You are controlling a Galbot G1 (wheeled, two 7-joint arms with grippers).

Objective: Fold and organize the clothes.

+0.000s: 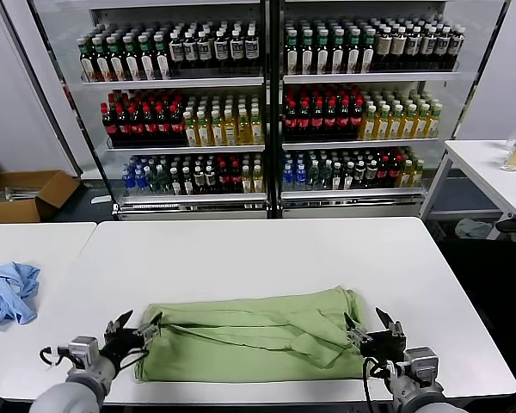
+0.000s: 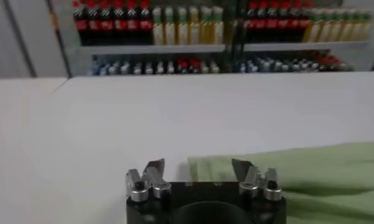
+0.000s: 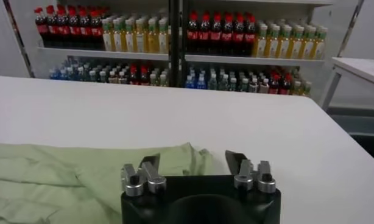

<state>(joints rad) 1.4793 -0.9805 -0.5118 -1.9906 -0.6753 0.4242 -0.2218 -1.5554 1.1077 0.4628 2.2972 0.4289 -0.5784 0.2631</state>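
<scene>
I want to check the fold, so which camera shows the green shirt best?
The head view: the whole green shirt lies folded into a long band on the white table. The left wrist view shows only one end of it beyond the left hand; the right wrist view shows the other end beyond the right hand.

The light green polo shirt (image 1: 258,335) lies flat and folded into a long band with creased, overlapping layers, stretched between the two hands: one end just before the left hand (image 1: 135,327), the other just before the right hand (image 1: 374,330), both spread wide.
</scene>
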